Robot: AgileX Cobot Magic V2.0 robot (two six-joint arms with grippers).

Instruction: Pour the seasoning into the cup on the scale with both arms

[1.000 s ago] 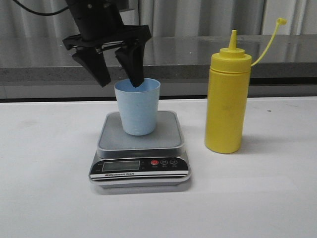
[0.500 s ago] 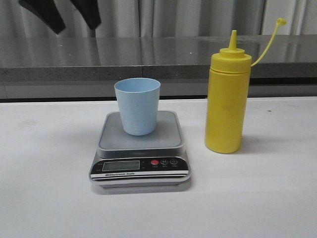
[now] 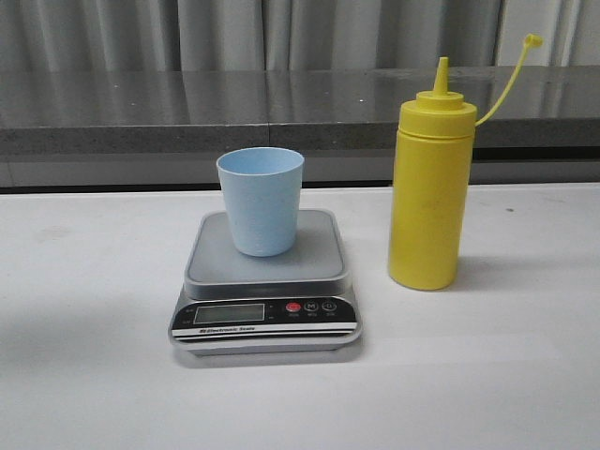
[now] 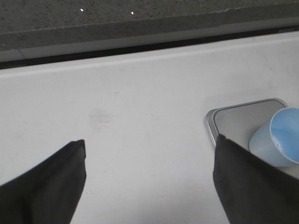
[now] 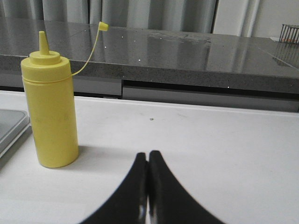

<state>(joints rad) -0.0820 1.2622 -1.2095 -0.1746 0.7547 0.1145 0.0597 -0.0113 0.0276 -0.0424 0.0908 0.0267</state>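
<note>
The pale blue cup [image 3: 262,200] stands upright on the grey platform of the scale [image 3: 266,281], mid-table. The yellow seasoning bottle [image 3: 429,187] stands upright to the right of the scale, its cap strap hanging open. Neither gripper shows in the front view. In the left wrist view my left gripper [image 4: 149,149] is open and empty above bare table, with the scale [image 4: 238,119] and cup [image 4: 276,137] off to one side. In the right wrist view my right gripper [image 5: 148,156] is shut and empty, well above the table, with the bottle [image 5: 50,109] standing apart from it.
A dark grey counter ledge [image 3: 281,112] runs along the back of the white table [image 3: 94,375], with curtains behind it. The edge of the scale [image 5: 11,128] shows beside the bottle in the right wrist view.
My left gripper let go of the cup's rim, rose up and to the left, and left the front view. The cup stays on the scale. The bottle has not moved.
</note>
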